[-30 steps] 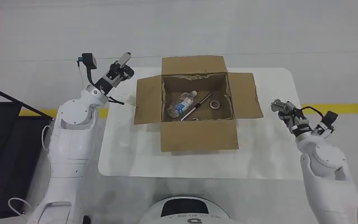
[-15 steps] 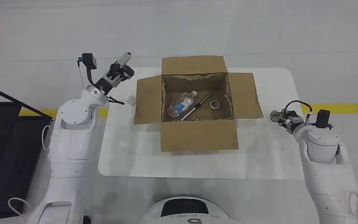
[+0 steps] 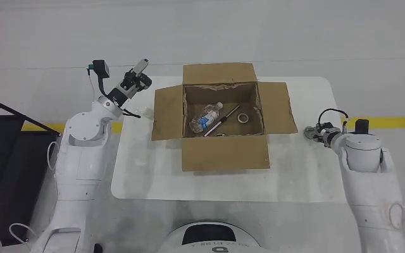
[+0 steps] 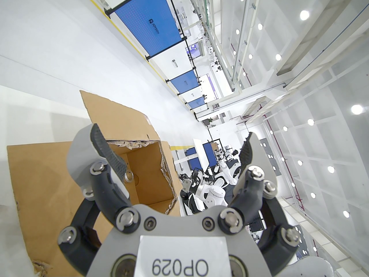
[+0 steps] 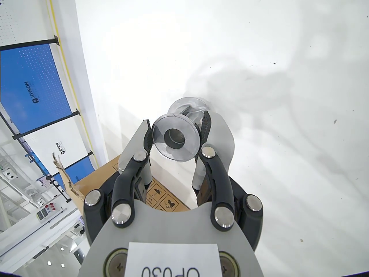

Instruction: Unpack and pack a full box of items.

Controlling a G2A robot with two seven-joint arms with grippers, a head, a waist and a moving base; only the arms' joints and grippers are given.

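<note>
The right end effector (image 5: 176,129) is opening to release what looks like a spool (image 5: 176,145) on the counter (image 3: 297,171) below; left end effector (image 4: 173,138) gapes, empty.

Pretty bright and even all round, lit from rows of round ceiling lights (image 4: 304,15) that blow out into white blobs. Table (image 3: 297,171) glares almost pure white, box (image 3: 224,154) is shaded inside. Wrist views bend hard at the edges.

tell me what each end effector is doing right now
Left end effector: open, holding nothing.
Right end effector: opening to release a clear spool.
</note>
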